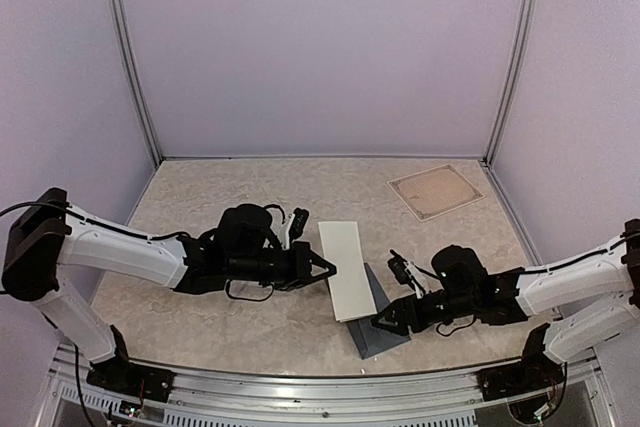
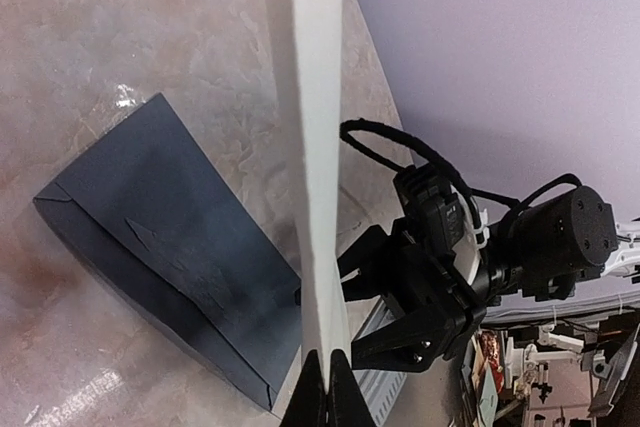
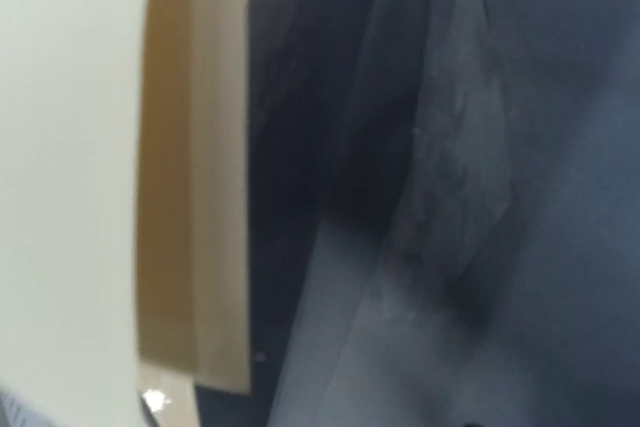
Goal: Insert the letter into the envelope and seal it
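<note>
My left gripper (image 1: 326, 269) is shut on the left edge of the white letter (image 1: 346, 269). It holds the letter on edge above the table, as the left wrist view (image 2: 318, 147) shows. The dark slate envelope (image 1: 378, 325) lies just right of the letter, its pointed flap raised; it also shows in the left wrist view (image 2: 170, 227). My right gripper (image 1: 386, 321) is at the envelope's right edge. Its fingers (image 2: 400, 342) stand apart, with their tips close to the letter. The right wrist view is filled by the envelope (image 3: 450, 197), with the letter (image 3: 60, 167) at the left.
A tan square mat (image 1: 435, 191) lies at the back right of the marbled table. The aluminium rail (image 1: 320, 387) runs along the front edge. Lilac walls with metal corner posts close in the back and both sides.
</note>
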Tool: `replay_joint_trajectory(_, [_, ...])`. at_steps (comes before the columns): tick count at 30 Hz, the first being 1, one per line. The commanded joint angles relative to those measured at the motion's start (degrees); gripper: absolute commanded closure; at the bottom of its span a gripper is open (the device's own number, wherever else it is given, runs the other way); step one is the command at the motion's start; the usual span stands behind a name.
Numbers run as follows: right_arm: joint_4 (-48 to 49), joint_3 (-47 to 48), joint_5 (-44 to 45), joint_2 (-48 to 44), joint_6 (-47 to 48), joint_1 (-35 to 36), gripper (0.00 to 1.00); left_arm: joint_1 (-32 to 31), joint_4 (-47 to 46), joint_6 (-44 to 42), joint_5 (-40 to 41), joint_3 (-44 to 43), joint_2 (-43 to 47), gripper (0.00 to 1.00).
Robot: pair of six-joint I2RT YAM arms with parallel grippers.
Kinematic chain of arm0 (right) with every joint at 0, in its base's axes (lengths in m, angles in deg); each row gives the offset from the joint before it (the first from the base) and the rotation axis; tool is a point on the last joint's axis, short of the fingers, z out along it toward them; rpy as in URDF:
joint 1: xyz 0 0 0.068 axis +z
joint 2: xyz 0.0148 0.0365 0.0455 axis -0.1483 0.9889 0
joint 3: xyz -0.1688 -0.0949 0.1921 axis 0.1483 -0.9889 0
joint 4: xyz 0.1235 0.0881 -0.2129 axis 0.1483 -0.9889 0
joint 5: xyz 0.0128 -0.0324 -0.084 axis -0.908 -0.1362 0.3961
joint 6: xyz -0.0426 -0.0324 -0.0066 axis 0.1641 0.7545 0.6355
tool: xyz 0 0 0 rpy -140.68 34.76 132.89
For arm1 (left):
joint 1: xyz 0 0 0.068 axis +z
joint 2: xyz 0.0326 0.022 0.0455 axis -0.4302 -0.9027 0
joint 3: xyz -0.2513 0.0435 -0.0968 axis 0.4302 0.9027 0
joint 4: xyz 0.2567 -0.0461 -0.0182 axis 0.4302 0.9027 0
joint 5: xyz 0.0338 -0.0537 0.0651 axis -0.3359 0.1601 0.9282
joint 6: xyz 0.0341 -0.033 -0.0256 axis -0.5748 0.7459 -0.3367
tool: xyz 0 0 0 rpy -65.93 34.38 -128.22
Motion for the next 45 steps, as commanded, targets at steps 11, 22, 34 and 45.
replay_joint_trajectory(11, [-1.32, 0.4, 5.72, 1.96, -3.67, 0.82, 0.49, -0.01, 14.66, 1.33, 0.47, -1.25, -2.27, 1.0])
replay_joint_trajectory(22, [-3.43, 5.49, 3.58, -10.95, 5.4, -0.84, 0.06, 0.04, 18.56, -20.61, -2.51, -6.26, 2.22, 1.0])
replay_joint_trajectory(34, [0.58, 13.68, -2.99, -17.6, 10.28, -4.8, 0.0, -0.84, 14.55, -33.22, -14.95, -8.85, 15.18, 1.0])
replay_joint_trajectory(45, [10.42, 19.54, -19.46, -11.88, 13.8, -5.59, 0.56, -1.76, 17.26, -34.25, -19.33, -11.82, 13.93, 1.0])
